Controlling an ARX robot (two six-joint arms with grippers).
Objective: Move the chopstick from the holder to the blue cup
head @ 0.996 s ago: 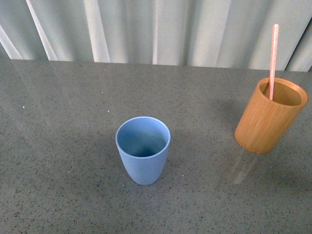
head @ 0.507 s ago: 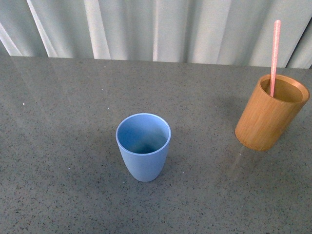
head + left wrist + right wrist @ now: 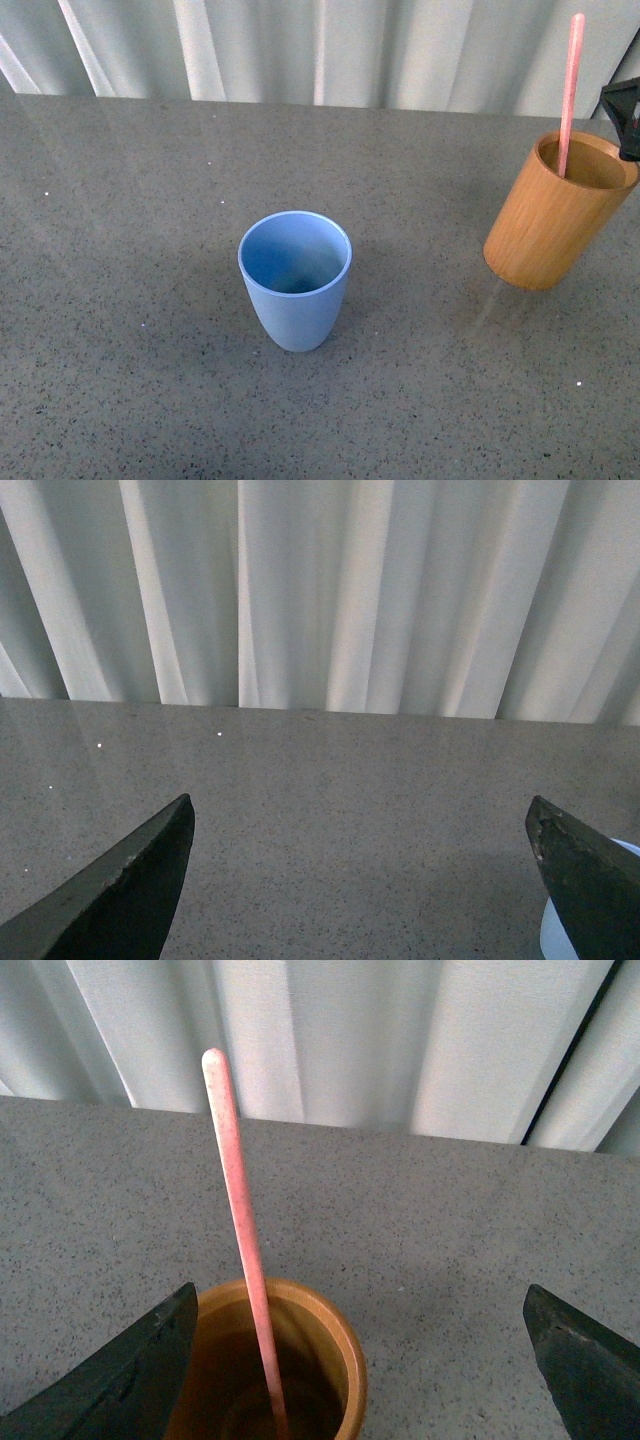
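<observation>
Chopstick (image 3: 570,95) near-vert in holder (image 3: 545,230), top tilted slightly R

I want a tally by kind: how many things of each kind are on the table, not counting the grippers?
Cup: 1
Holder: 1
Chopstick: 1
Total: 3

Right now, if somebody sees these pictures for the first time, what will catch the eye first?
The pink chopstick stands tall in the orange-brown holder at the far right of the table, with the open right gripper close beside it. Next comes the blue cup, upright and empty, alone near the middle.
</observation>
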